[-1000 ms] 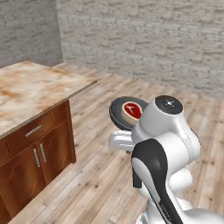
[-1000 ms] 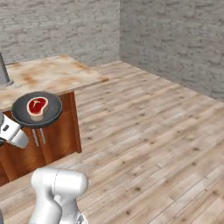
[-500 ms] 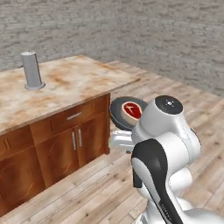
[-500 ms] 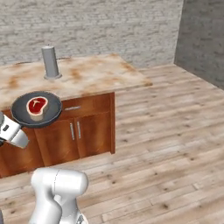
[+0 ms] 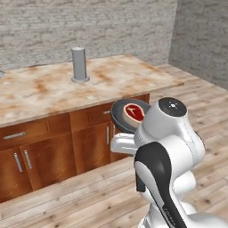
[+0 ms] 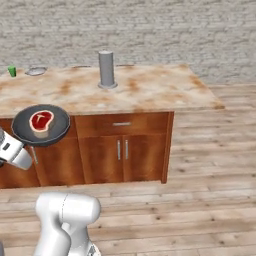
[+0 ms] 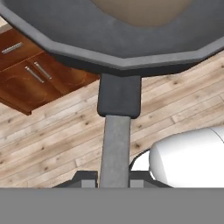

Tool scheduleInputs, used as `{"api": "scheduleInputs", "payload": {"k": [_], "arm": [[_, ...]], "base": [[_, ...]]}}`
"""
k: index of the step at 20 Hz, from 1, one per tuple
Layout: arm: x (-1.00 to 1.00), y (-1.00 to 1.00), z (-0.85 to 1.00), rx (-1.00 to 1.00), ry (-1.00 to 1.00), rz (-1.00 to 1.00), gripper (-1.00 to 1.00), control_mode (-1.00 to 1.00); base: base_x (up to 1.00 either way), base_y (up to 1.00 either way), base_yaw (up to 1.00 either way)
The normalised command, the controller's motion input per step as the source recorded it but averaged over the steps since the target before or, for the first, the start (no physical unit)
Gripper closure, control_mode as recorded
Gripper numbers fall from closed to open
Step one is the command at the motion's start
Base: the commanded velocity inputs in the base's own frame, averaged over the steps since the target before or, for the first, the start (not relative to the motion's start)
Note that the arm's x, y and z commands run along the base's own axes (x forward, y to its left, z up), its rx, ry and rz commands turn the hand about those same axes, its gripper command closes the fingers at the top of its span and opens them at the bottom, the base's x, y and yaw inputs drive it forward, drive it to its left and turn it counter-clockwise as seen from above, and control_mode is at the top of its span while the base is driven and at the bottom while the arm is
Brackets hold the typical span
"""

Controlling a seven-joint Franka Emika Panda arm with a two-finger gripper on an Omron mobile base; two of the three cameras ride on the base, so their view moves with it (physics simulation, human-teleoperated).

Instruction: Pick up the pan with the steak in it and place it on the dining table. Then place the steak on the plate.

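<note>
The robot's arm (image 5: 171, 147) is built of glossy white, rounded shells with a smooth plastic look. A black band curves down between the shells at one joint, and a round dark grey cap with a small pale mark, perhaps a logo, tops the upper joint. In the right base view, a white rounded link (image 6: 65, 220) shows the same sheen.

We find no readable text, label, brand, number or sign anywhere in these views. The pan (image 6: 41, 126), the steak (image 6: 41, 120), the dining table (image 6: 150, 92) and the grey cylinder (image 6: 106, 69) standing on it all carry plain surfaces without lettering.
</note>
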Motion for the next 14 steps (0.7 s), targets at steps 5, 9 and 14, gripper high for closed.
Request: {"api": "scheduleInputs", "payload": {"k": [5,9,14], "arm": [[0.0,0.0,0.0,0.0,0.0,0.0,1.0,1.0],[0.0,0.0,0.0,0.0,0.0,0.0,1.0,1.0],[0.0,0.0,0.0,0.0,0.0,0.0,1.0,1.0]], "base": [[-0.1,0.01,0.16],[0.29,0.02,0.0],[0.71,0.11,0.0]]}}
